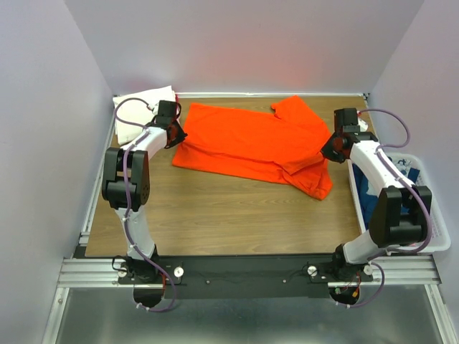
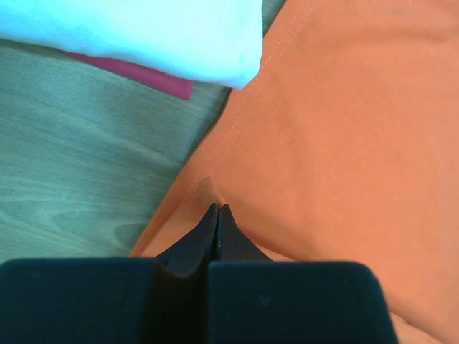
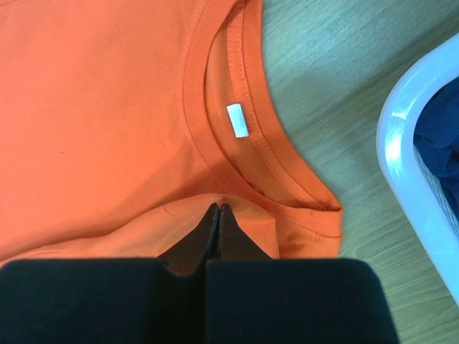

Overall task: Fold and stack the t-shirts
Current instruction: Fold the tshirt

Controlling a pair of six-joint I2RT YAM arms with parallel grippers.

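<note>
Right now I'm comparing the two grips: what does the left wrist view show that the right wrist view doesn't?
Only the left wrist: a folded cream-white t-shirt lying on a red-pink t-shirt, beside the orange t-shirt at its stitched hem. Only the right wrist: the collar with its white label, and the white basket holding navy cloth. Both: the orange t-shirt on the wooden table, with the left gripper and right gripper each pinching it, jaws shut.

Spread t-shirt [image 1: 251, 143]: across the back of my bench [image 1: 237, 215].
Folded stack [image 1: 140, 107]: back-left corner, just left of it.
Basket [image 1: 432, 215]: beside the bench's right edge.
</note>
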